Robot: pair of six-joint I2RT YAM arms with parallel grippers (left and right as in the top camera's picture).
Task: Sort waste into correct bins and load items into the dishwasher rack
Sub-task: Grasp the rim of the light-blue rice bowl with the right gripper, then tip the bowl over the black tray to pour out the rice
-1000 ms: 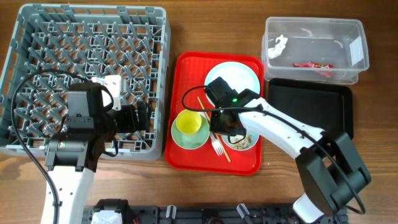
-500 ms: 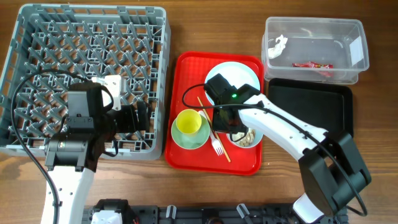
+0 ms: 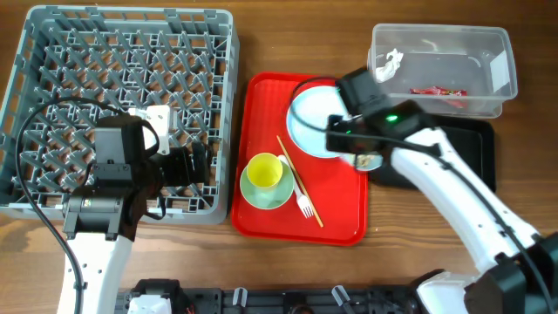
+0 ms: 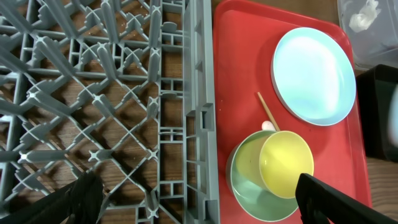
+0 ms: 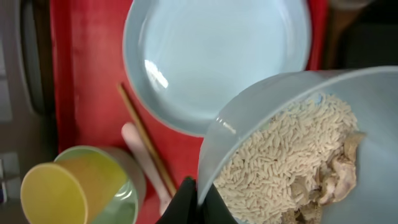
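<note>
My right gripper (image 5: 198, 200) is shut on the rim of the light blue bowl (image 5: 298, 149), which holds whitish rice-like food scraps (image 5: 283, 165). It carries the bowl (image 3: 370, 160) at the red tray's right edge, beside the black tray (image 3: 453, 148). The light blue plate (image 3: 307, 122), the yellow cup (image 3: 266, 172) on the pale green saucer (image 3: 248, 194), the chopsticks (image 3: 296, 179) and the white fork (image 3: 304, 206) lie on the red tray. My left gripper (image 4: 199, 196) is open over the grey rack's (image 3: 52, 52) right edge. The clear tub (image 3: 440, 65) holds the red wrapper (image 3: 438, 91) and the white tissue (image 3: 390, 62).
The red tray (image 3: 266, 222) lies between the rack and the two bins. Bare wooden table (image 3: 261, 35) surrounds them. A cable loops over the rack's left part (image 3: 39, 113).
My right gripper has lifted the bowl with the food scraps off the red tray's lower right and carried it up and to the right, to the tray's edge by the black tray. The left arm has not moved.
</note>
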